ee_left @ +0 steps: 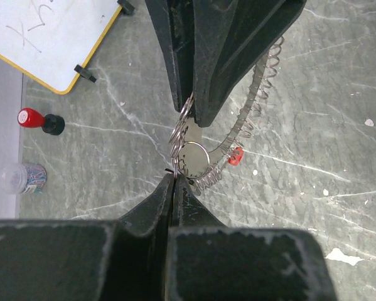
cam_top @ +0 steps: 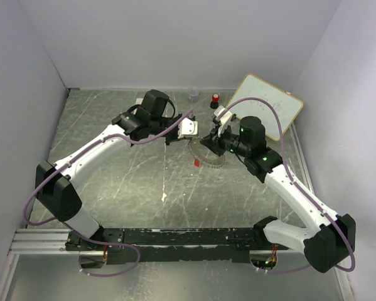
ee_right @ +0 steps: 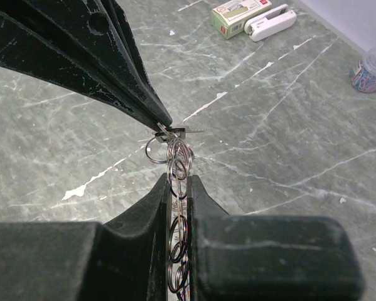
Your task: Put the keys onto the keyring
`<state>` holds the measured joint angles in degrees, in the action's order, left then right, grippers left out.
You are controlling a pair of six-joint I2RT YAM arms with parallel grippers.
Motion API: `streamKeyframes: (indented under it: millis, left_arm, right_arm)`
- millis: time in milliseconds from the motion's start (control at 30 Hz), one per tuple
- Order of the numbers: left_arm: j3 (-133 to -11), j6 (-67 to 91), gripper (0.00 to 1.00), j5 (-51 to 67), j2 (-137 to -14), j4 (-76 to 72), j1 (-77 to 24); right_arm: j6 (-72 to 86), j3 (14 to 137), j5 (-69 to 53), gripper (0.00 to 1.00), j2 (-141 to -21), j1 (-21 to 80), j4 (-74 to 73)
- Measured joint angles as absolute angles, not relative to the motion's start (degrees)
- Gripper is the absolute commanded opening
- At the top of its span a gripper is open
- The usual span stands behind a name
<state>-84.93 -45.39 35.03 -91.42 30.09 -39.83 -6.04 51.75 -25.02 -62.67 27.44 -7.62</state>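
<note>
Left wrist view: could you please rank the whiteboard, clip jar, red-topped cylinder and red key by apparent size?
1. whiteboard, though cropped.
2. clip jar and cylinder: look alike.
3. red key.

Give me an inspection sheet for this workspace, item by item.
Surface: green marbled tabletop, white scuffs.
Job's things: keyring, a toothed loop, gripped at one end; red key head beside its rim; black-headed key not made out.
Clutter: whiteboard, red-topped stamp, jar of clips, staple box, white stapler.
Hands: left hand shut on a silver piece; right hand shut on the keyring's loops.
Cables: purple cables along both arms.
Surroundings: plain white walls, metal rail at near edge.
</note>
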Motion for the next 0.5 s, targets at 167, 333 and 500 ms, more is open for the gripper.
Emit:
streamKeyframes:
  millis: [167, 333, 500]
  left_arm:
    - [-85.4, -47.0, 0.07, 36.2, -91.5, 31.6, -39.8]
    - [-86.2, -48.2, 0.07, 37.3, -91.5, 32.9, -39.8]
    - [-86.8, -48.9, 0.07, 37.7, -91.5, 34.2, -39.8]
  right_arm:
    - [-8.3, 51.1, -25.7, 0.0, -61.6, 27.4, -6.8]
    - [-10.8, 50.6, -26.8, 0.0, -60.9, 27.4, -6.3]
    - [-13.0, 50.7, -28.4, 0.0, -61.1, 27.4, -6.5]
